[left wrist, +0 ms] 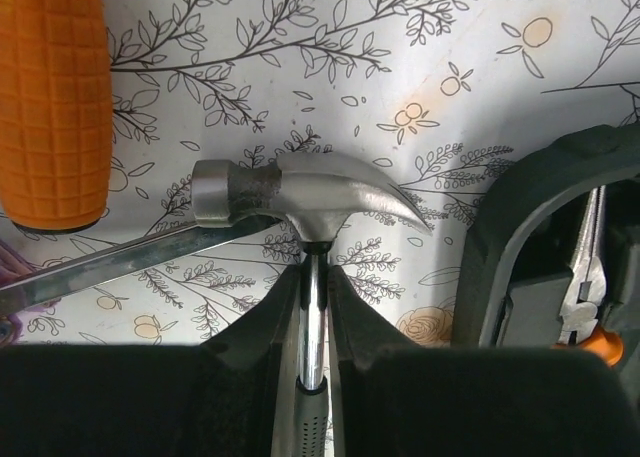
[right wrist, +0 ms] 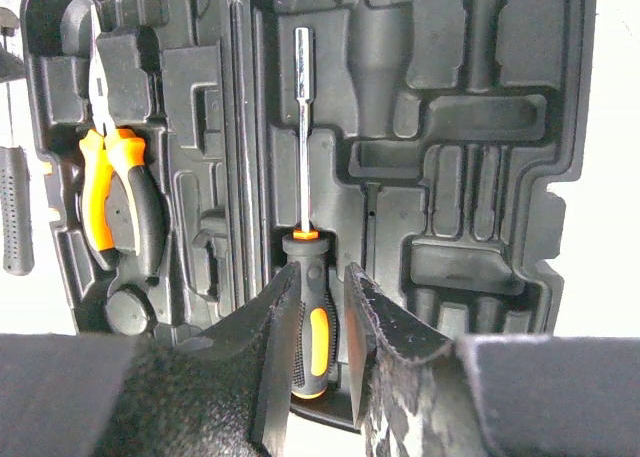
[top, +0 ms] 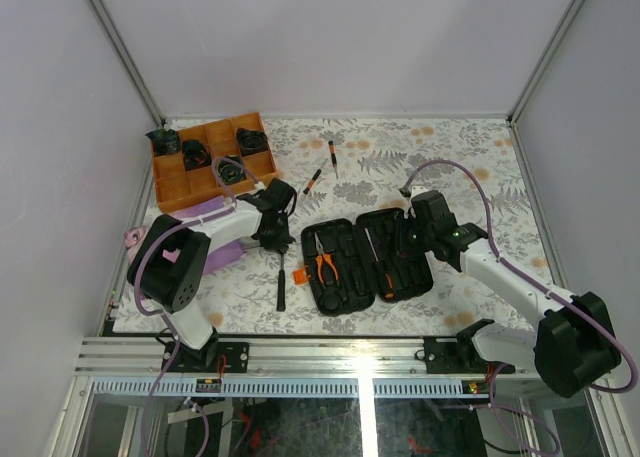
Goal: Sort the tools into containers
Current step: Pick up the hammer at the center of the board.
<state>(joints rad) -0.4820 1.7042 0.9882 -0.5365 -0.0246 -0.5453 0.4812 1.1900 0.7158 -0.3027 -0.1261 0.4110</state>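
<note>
**Hammer** (left wrist: pixel 300 192). Small, with a polished steel head, a curved claw, a round striking face and a bright shaft running into a black dotted grip. It lies flat on the worktop (top: pixel 450 167), just left of the tool case and toward the near edge, head pointing at the far edge. The left gripper (left wrist: pixel 313 277) is clamped tight on the shaft directly under the head. This looks a sensible hold, since the thin neck fits between the fingers and the heavy end stays close to the grip for a lift.

**Screwdriver** (right wrist: pixel 310 327). Black stippled handle with orange inlay and collar, and a slim steel shaft. It lies in a lengthwise slot in the case's right half. The right gripper (right wrist: pixel 320 287) is part open over the handle and does not hold it yet, probably about to grip it.

**Pliers** (right wrist: pixel 115 177). Orange-and-black handles, bedded in the left half.

**Tool case** (top: pixel 365 262). Black, moulded and opened flat like a book at mid-worktop, nearer the near edge. Most of its recesses are vacant.

**Thin drivers** (top: pixel 313 180). Two, orange and black, loose beyond the case toward the far edge and not yet sorted.

**Wooden tray** (top: pixel 212 162). Orange-brown and divided, at the far left corner. Its dark contents are too small to identify.

The worktop has a floral-print surface.
</note>
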